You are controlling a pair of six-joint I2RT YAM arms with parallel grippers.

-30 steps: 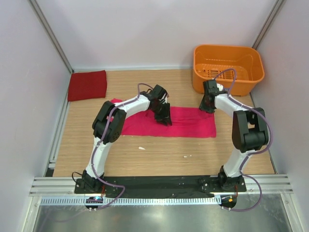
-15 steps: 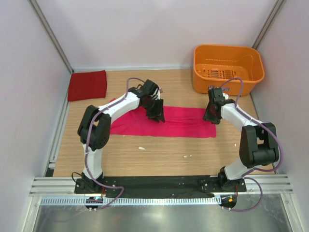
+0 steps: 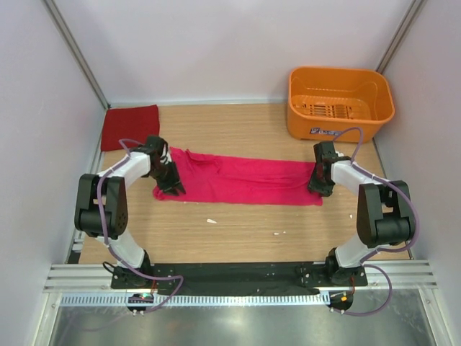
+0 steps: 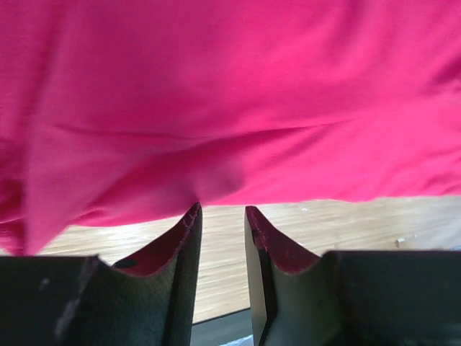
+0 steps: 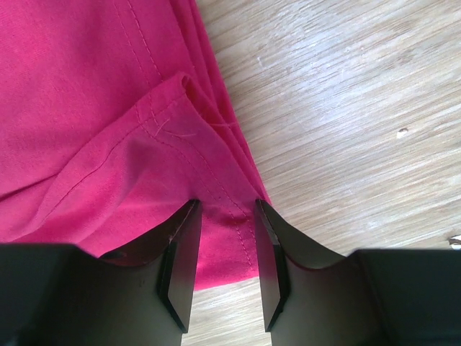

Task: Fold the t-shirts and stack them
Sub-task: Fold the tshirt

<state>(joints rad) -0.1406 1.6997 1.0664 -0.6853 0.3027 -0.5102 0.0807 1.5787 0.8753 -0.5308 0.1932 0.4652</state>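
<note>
The bright magenta t-shirt point(image 3: 245, 180) lies as a long flat strip across the middle of the wooden table. My left gripper point(image 3: 171, 186) is at its left end. In the left wrist view its jaws point(image 4: 222, 207) stand slightly apart at the cloth's point(image 4: 230, 94) near edge, with bare wood between them. My right gripper point(image 3: 319, 186) is at the strip's right end. In the right wrist view it point(image 5: 225, 203) is open, straddling the stitched hem corner point(image 5: 86, 108). The crimson t-shirt point(image 3: 130, 127) lies folded flat at the far left.
An orange plastic basket point(image 3: 340, 101) stands at the far right corner. Two small white specks point(image 3: 211, 220) lie on the wood in front of the strip. White walls close in the table on three sides.
My left gripper has moved from the shirt's middle to its left end, and the cloth's left part now reaches further left. My right gripper has come down onto the right end.
</note>
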